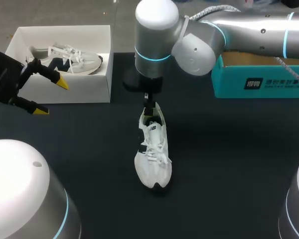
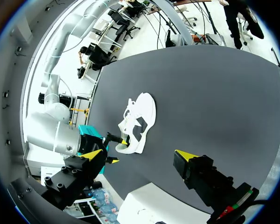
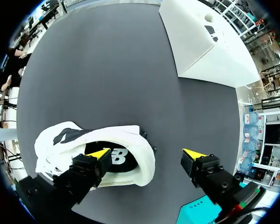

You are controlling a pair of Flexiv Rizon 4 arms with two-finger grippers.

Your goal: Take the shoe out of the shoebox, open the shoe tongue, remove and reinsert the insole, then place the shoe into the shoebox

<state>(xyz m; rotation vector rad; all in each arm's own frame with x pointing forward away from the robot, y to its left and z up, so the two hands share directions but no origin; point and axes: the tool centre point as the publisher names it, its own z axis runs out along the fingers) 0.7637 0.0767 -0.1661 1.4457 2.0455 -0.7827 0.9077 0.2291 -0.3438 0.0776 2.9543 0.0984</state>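
Right gripper (image 3: 147,154) straddled the shoe (image 3: 84,135) heel, wide open, empty; my left gripper (image 1: 51,96) hung likewise. Shoe was unboxed; I judged insole (image 3: 113,156) work outstanding.

The left gripper (image 1: 50,95) is held at nine o'clock, its yellow-tipped fingers spread wide and pointed toward four o'clock. The right arm (image 1: 249,30) is stretched in from two o'clock past the middle, its wrist turned downward. The right gripper (image 3: 147,154) is held open, its fingers well apart.
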